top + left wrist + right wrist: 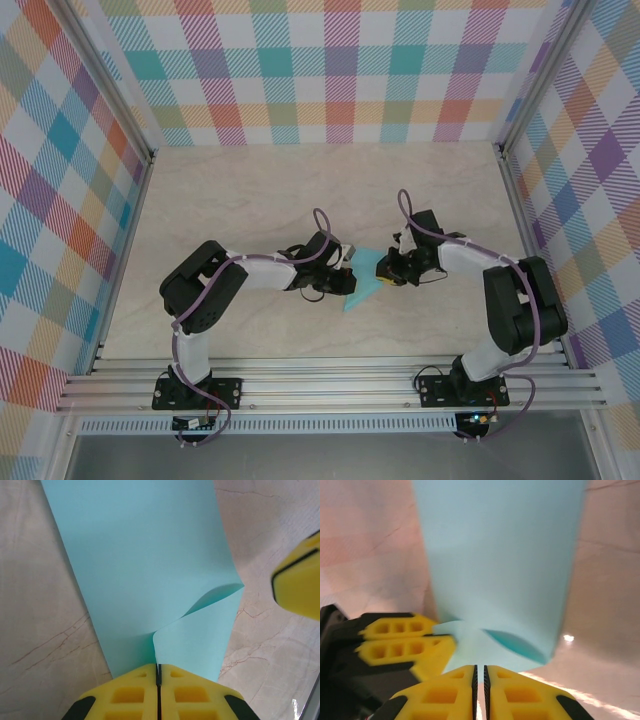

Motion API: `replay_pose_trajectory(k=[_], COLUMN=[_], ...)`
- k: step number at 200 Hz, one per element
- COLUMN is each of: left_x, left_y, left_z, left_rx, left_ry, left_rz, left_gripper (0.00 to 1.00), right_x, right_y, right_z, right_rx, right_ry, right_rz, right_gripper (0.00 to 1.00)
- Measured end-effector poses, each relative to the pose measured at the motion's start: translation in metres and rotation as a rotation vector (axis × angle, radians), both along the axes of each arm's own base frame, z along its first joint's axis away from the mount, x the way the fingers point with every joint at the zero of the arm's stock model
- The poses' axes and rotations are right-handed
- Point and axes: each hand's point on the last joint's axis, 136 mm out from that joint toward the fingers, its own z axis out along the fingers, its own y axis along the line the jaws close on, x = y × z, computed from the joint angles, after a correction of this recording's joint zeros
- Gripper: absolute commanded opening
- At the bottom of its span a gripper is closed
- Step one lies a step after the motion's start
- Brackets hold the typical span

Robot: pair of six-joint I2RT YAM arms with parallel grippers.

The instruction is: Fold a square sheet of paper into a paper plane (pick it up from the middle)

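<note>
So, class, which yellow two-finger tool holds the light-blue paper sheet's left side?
The left arm's tool, shut on the light-blue sheet; the right tool is empty, just off the opposite side.

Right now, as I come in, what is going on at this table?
Two robot arms are folding a thin light-blue sheet of paper over the pale marble-pattern table. The left gripper is shut on one edge of the sheet, where a flap curls over. The right gripper is nearly shut and empty, close beside the sheet. The paper is partly folded and does not look like a plane yet.
</note>
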Motion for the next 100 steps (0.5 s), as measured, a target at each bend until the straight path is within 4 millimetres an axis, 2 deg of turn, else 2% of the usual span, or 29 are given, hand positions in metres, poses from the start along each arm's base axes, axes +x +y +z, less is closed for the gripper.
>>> replay_pose_trajectory(k=[23, 48, 64, 90, 100], left_x=[0.000, 0.000, 0.000, 0.000, 0.000], left_y=[0.000, 0.000, 0.000, 0.000, 0.000], left_z=[0.000, 0.000, 0.000, 0.000, 0.000], left_rx=[0.000, 0.000, 0.000, 0.000, 0.000], left_ry=[0.000, 0.000, 0.000, 0.000, 0.001], left_rz=[0.000, 0.000, -0.001, 0.000, 0.000], left_gripper=[0.07, 0.07, 0.07, 0.07, 0.08], right_x=[-0.005, -0.014, -0.019, -0.022, -0.022], right_y=[0.017, 0.031, 0.032, 0.023, 0.023], right_z=[0.005, -0.008, -0.020, -0.040, -0.041], right_rx=[0.048, 0.058, 0.040, -0.026, -0.017], right_ry=[-0.002, 0.044, 0.083, 0.115, 0.124], right_rz=[0.033, 0.067, 0.074, 0.070, 0.073], right_gripper=[0.13, 0.13, 0.14, 0.13, 0.13])
